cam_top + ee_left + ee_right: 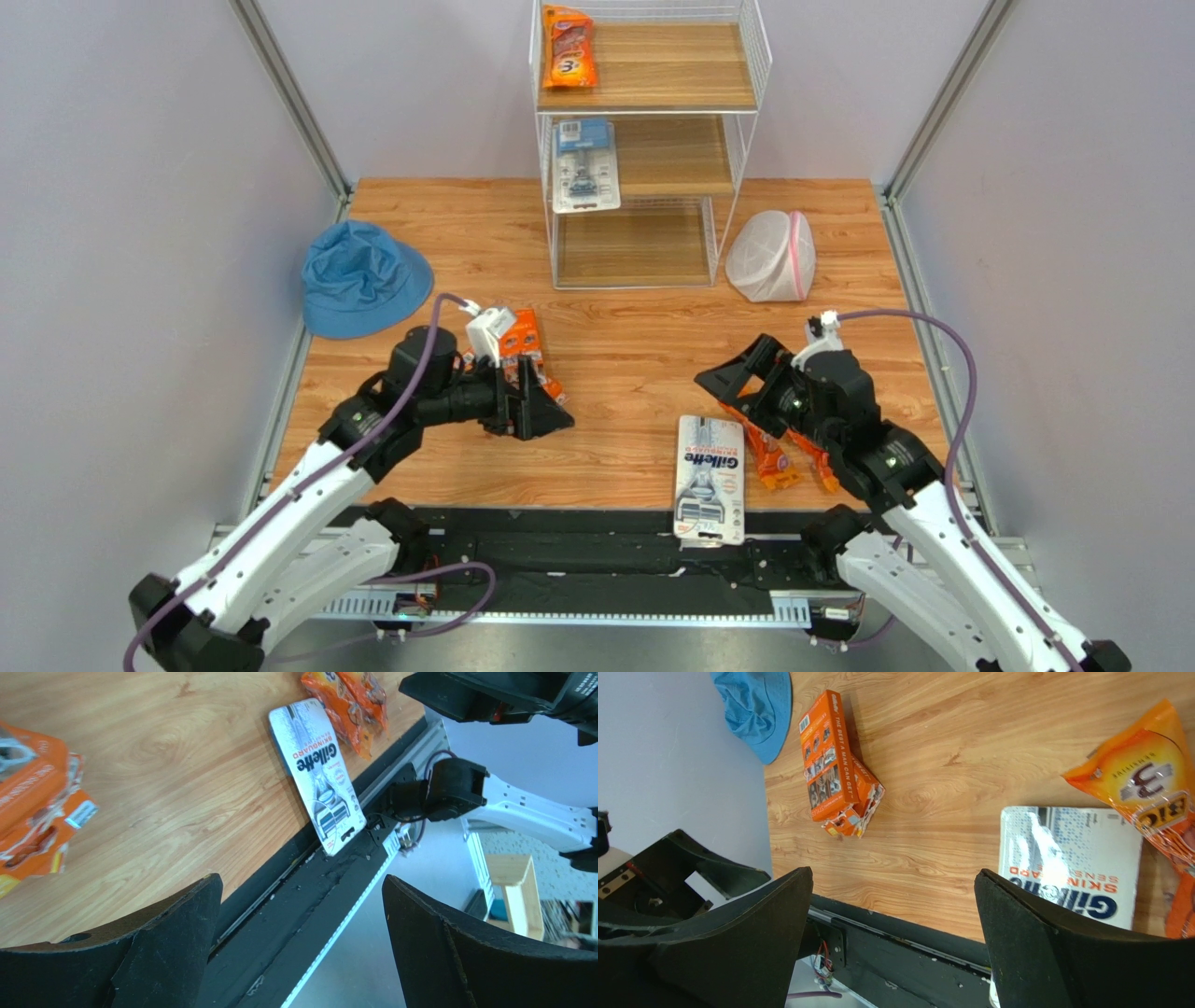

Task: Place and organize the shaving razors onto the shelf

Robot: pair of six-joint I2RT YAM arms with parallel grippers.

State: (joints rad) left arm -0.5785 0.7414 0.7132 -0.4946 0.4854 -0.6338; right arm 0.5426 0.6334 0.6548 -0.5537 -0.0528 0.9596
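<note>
Left pincer (300, 885), right pincer (892, 878) gape empty; shelf (673, 67) (orange pack (568, 46), blister card (585, 165) aboard) shows only overhead.

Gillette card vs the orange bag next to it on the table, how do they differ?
Colour: the Gillette card is white and silver, the orange bag orange. Shape: card flat and rectangular, bag long, narrow, crinkled. Pose: card overhangs the table's near edge; bag sits on the wood, partly under the right arm. Both are razor packs off the shelf.

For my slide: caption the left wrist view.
Open left gripper above wooden table, white Gillette razor card at its edge.
</note>
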